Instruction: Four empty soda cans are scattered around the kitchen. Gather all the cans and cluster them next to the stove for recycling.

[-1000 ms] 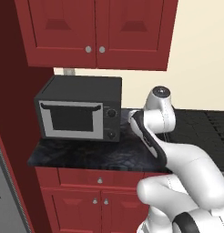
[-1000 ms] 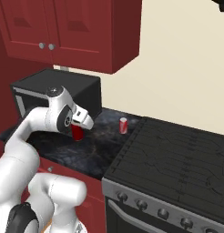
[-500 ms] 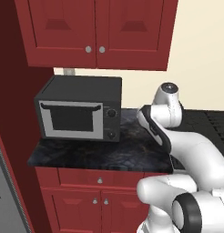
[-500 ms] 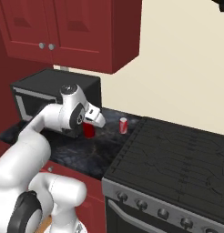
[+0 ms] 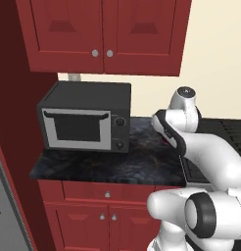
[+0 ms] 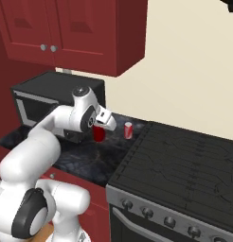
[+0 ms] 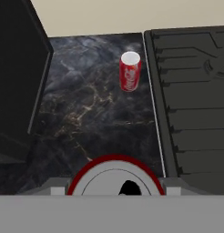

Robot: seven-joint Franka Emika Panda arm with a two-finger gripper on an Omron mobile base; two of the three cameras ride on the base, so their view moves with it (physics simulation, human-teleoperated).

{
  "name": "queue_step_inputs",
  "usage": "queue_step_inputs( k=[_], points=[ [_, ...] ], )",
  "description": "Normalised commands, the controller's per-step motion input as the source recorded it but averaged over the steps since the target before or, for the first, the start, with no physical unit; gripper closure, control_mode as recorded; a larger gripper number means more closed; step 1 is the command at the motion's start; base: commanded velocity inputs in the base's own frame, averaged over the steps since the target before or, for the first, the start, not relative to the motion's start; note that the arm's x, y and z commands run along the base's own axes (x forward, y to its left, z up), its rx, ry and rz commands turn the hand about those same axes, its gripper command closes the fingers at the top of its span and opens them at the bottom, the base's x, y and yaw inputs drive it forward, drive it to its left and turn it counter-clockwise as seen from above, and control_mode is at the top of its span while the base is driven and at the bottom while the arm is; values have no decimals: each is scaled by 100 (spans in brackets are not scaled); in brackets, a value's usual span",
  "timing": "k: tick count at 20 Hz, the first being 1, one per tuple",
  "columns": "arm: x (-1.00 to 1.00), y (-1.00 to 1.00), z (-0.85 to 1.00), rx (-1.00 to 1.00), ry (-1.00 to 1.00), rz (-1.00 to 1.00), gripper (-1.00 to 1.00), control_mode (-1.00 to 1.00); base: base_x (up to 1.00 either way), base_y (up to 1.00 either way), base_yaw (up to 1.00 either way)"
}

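Fingers (image 6: 100, 128) of mine clamp a small red cylindrical soda can (image 6: 99, 134) above the black marbled countertop (image 6: 85, 160), mid-carry toward the wide black-topped stove (image 6: 184, 160); next, I judge, set it beside the standing red can (image 7: 130, 71).

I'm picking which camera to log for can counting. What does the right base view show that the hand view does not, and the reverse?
Right base view alone: the cabinets and the stove's knob row. Hand view alone: that can's silver top from above. Both share the standing can on the countertop beside the stove, and the microwave.
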Motion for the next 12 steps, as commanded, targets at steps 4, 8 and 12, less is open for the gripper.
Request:
queue_step_inputs(
  k=[4,8,12],
  points=[
    [0,-19,-10,0,0,0,100,-100,0,0,0],
    [3,-16,-16,0,2,0,100,-100,0,0,0],
    [5,-15,-17,0,4,0,100,-100,0,0,0]
  ],
)
